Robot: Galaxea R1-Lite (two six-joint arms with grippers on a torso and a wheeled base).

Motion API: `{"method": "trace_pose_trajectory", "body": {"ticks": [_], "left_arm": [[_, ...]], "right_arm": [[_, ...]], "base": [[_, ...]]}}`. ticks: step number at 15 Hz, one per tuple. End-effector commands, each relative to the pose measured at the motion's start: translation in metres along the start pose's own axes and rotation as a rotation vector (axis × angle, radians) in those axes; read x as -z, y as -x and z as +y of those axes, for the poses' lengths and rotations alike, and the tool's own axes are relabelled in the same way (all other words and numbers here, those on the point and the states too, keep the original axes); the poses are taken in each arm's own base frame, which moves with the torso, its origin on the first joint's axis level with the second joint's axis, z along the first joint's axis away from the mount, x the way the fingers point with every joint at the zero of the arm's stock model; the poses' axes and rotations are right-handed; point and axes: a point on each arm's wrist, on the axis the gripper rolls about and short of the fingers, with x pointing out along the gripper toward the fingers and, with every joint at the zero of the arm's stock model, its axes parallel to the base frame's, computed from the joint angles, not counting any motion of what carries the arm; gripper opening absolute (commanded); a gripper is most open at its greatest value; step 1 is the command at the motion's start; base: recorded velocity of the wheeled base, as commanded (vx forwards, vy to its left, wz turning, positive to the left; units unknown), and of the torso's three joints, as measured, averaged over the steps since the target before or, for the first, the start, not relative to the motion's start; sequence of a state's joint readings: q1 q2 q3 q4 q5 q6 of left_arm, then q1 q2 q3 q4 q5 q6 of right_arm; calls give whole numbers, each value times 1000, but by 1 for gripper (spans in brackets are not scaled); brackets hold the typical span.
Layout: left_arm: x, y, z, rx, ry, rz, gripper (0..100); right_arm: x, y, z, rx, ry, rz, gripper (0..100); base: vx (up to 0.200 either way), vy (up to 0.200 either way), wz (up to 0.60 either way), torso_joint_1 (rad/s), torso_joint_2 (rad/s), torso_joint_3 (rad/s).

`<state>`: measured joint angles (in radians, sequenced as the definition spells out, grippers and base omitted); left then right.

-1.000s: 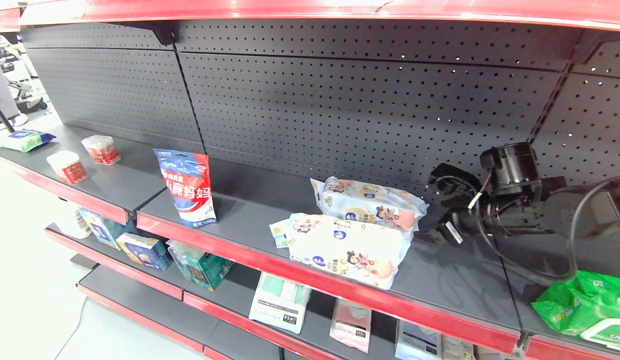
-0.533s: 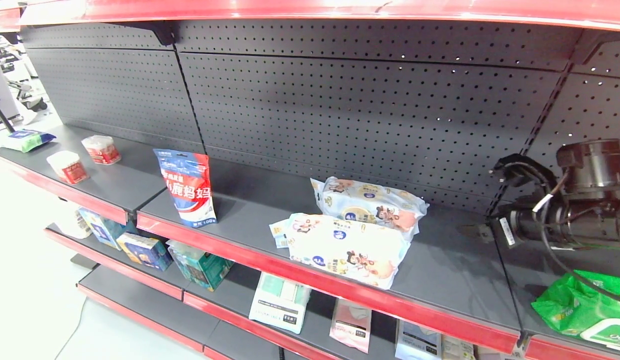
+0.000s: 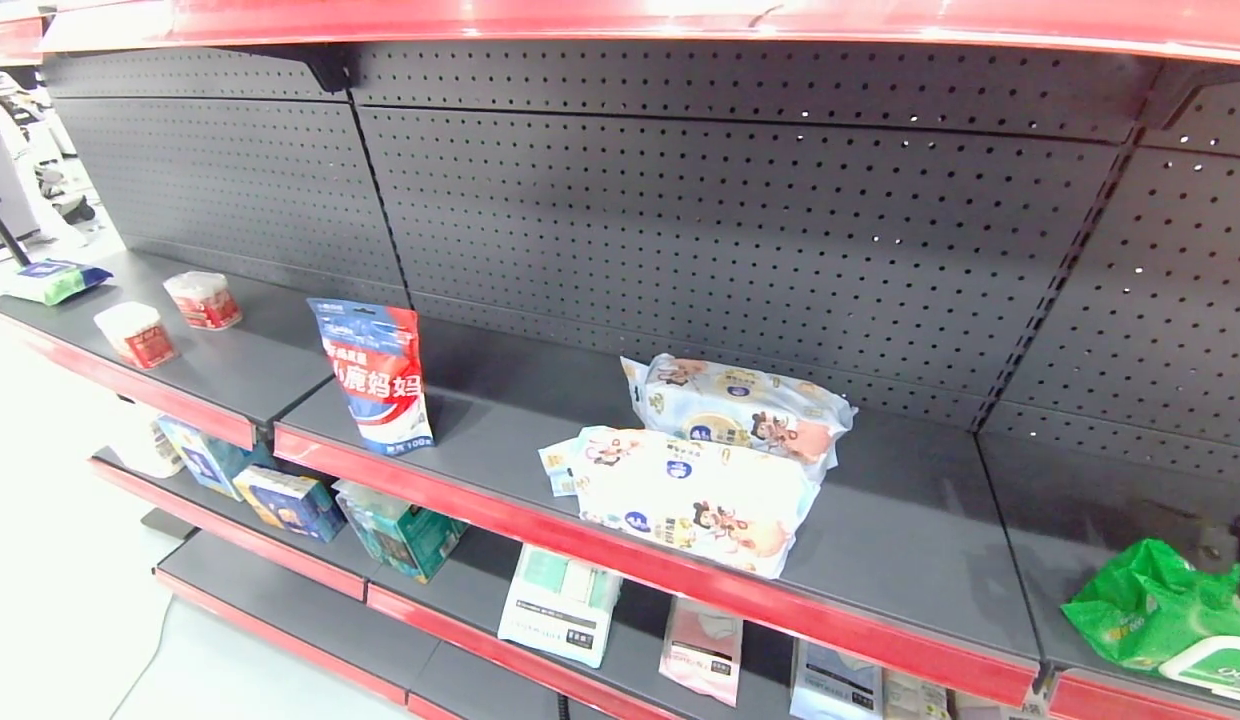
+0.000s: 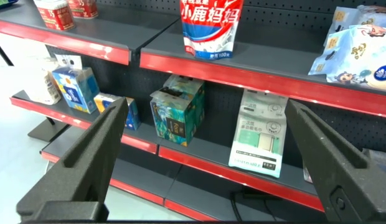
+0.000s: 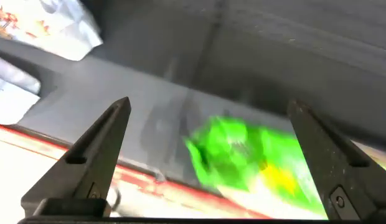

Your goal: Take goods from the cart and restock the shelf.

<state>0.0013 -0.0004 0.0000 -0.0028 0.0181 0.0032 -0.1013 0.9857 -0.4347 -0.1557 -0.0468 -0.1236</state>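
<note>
Glossy red-and-blue stand-up pouch [image 3: 372,375] sits upright on the dark metal shelf [image 3: 910,540], which has a red front lip and a pegboard back. Just right of the pouch, two soft, pillowy cartoon-print packs [image 3: 695,495] lie touching, one behind the other. Much further right of it is a crinkly green pack [image 3: 1150,600]. Left gripper [image 4: 205,162], below the pouch's level, has its flat black fingers spread wide, holding nothing. Right gripper [image 5: 208,155] faces the green pack, same deal: wide apart, empty
</note>
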Motion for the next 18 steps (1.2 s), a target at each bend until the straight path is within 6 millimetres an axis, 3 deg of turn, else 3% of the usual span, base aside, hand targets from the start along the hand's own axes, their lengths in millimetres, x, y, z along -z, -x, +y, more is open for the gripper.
{"method": "trace_pose_trajectory", "body": {"ticks": [1, 3, 7, 11, 13, 18], "left_arm": [[0, 0, 0, -1, 0, -1, 100], [0, 0, 0, -1, 0, 0, 100], [0, 0, 0, -1, 0, 0, 100], [0, 0, 0, -1, 0, 0, 100], [0, 0, 0, -1, 0, 0, 100], [0, 0, 0, 4, 0, -1, 100]], "right_arm": [[56, 66, 3, 55, -17, -201, 100], [98, 84, 10, 7, -10, -322, 100], [142, 85, 15, 52, -30, -357, 100], [148, 82, 16, 0, -128, -295, 100], [149, 83, 14, -161, -84, -331, 100], [153, 88, 13, -82, -105, -404, 100]], "base": [[0, 0, 0, 0, 0, 0], [0, 0, 0, 0, 0, 0], [0, 0, 0, 0, 0, 0], [0, 0, 0, 0, 0, 0], [0, 0, 0, 0, 0, 0], [0, 0, 0, 0, 0, 0]]}}
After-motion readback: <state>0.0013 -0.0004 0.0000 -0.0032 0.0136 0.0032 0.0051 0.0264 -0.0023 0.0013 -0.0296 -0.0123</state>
